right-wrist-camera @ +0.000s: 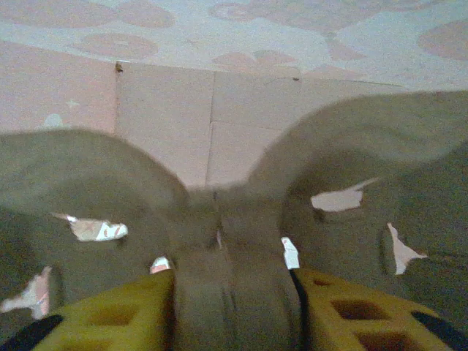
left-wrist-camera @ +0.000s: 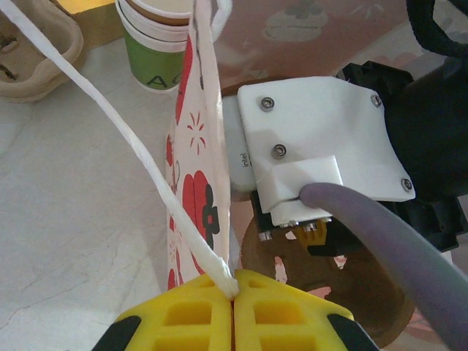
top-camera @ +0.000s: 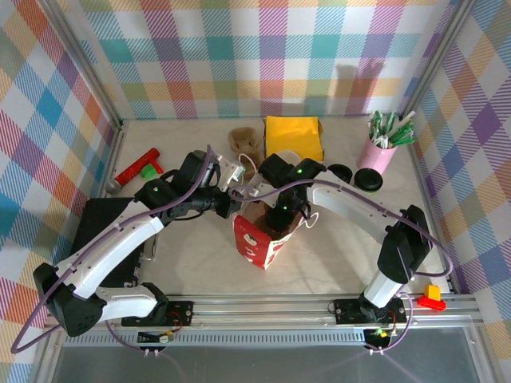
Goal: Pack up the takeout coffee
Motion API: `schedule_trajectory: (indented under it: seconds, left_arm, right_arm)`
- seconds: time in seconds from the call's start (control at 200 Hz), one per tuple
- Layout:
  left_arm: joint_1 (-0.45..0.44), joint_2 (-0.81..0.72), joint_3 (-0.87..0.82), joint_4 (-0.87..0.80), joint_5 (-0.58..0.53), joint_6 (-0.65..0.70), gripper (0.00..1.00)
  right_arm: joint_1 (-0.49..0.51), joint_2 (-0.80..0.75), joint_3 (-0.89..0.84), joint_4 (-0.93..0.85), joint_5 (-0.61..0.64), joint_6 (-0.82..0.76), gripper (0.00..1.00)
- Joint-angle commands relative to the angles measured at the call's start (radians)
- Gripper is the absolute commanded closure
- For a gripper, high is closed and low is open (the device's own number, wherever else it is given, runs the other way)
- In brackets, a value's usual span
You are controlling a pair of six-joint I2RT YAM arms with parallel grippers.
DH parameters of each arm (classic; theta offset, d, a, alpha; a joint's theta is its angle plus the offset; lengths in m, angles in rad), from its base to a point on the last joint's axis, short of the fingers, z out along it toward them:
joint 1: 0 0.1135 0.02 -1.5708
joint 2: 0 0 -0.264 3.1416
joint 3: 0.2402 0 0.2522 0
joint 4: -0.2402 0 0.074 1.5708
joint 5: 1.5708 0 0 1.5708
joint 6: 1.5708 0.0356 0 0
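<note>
The takeout coffee, seen from above as a round black lid, stands on the table at the right, apart from both grippers. A red-and-white paper bag stands open in the middle. My left gripper is shut on the bag's white string handle, holding that side up. My right gripper reaches down into the bag, its fingers on either side of the middle ridge of a brown pulp cup carrier. The carrier lies low inside the bag below the right wrist.
A stack of lidless cups stands just behind the bag. A loose black lid, a pink holder of straws, yellow napkins, a second pulp carrier and a red tube lie around the back.
</note>
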Motion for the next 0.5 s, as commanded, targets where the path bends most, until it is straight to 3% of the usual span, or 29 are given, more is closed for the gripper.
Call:
schedule_trajectory:
  seconds: [0.0, 0.31, 0.495]
  left_arm:
    - [-0.011, -0.025, 0.021, 0.000, -0.025, -0.010, 0.93]
    - [-0.011, -0.024, 0.026, -0.002, -0.004, -0.021, 0.94]
    - [-0.011, -0.022, 0.027, -0.008, 0.003, -0.027, 0.95]
  right_arm:
    - [0.007, 0.004, -0.007, 0.001, -0.011, 0.008, 0.52]
    - [0.007, -0.050, 0.064, -0.026, -0.033, 0.019, 0.27]
    - [0.007, -0.084, 0.097, -0.034, -0.053, 0.043, 0.21]
